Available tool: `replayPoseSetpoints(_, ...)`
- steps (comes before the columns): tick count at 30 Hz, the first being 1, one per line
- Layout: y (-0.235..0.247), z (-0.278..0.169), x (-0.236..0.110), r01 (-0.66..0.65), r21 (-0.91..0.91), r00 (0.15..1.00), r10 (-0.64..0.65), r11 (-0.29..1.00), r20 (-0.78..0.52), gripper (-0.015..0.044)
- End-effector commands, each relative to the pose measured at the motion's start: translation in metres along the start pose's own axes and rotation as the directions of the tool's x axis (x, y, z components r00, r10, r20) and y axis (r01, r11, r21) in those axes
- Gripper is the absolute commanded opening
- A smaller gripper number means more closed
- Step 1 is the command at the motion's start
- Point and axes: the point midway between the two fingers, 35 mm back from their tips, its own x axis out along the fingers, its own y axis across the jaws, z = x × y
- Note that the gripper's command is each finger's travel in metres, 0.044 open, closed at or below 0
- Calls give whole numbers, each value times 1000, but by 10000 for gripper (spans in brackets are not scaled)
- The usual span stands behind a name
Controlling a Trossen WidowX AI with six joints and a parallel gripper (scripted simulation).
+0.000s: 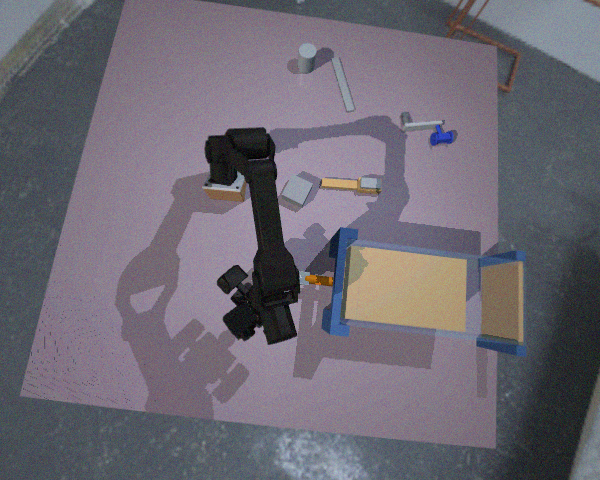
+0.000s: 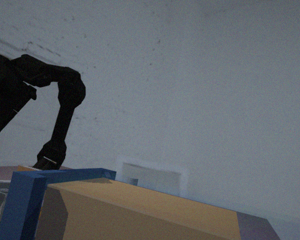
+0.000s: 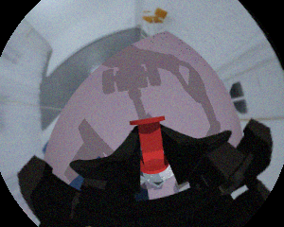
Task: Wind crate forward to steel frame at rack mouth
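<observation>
My gripper (image 3: 146, 127) is shut on the red grip of the winch handle in the wrist view. The pale metal below the grip is partly hidden by the fingers, so the key's fit in the hole is not visible. The arm covers the winch in the top view. An orange strap piece (image 1: 319, 280) runs from there to the mouth of the rack. The tan crate (image 1: 403, 289) (image 2: 145, 206) sits flat inside the clear-panelled cubby, its front close behind the blue frame (image 1: 348, 235) (image 2: 21, 196). I cannot tell whether they touch.
A blue-knobbed crank (image 1: 441, 137), a grey bar (image 1: 343, 85), a grey cylinder (image 1: 306, 58), a grey block (image 1: 296, 191) and a wooden-handled tool (image 1: 339, 183) lie on the pink bench (image 1: 186, 77). An orange-sided block (image 1: 225, 193) is under the arm's base.
</observation>
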Motion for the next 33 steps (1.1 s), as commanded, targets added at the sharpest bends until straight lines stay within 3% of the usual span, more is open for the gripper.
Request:
replayPoseSetpoints(1, 18, -8, -4, -38, -7, 999, 38, 999, -9, 0)
replayPoseSetpoints(33, 54, -34, -18, -41, -9, 999, 41, 999, -12, 0)
